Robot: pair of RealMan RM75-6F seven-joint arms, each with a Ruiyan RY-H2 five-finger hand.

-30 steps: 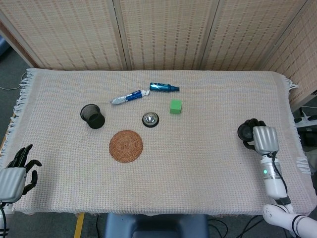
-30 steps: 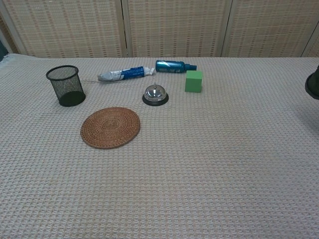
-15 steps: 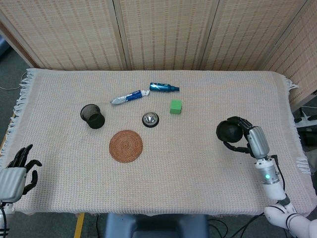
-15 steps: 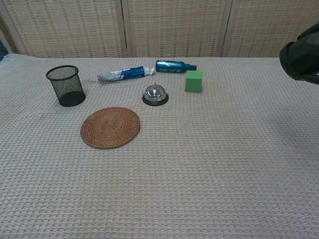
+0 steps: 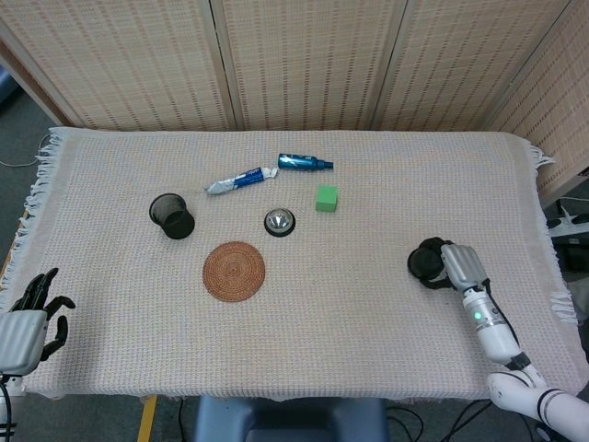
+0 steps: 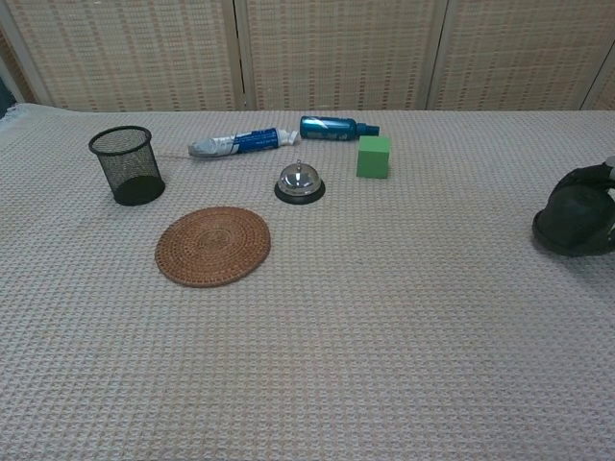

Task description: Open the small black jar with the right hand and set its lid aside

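Head view, read from the left edge of the desk (image 5: 386, 359): the left hand (image 5: 28, 322) hovers near the near corner with its fingers apart, holding nothing. Moving right, a black mesh cup (image 5: 172, 215) stands upright, with a round woven coaster (image 5: 234, 271) nearer the front edge, a white and blue tube (image 5: 241, 180) and a teal bottle (image 5: 305, 163) lying flat toward the back, a silver call bell (image 5: 280, 221) between coaster and bottle, and a green cube (image 5: 326, 198) just beside the bell. Far to the right, well apart from all this, the right hand (image 5: 457, 265) is curled over a dark round object (image 5: 426, 262) low on the cloth; the chest view shows the same dark shape (image 6: 574, 221) sitting on the desk at the frame's edge. Whether this is the lid alone, or the small black jar with its lid on, I cannot tell, since no separate jar body shows. My judgement: if it is the lid, it is nearly set aside and only release remains
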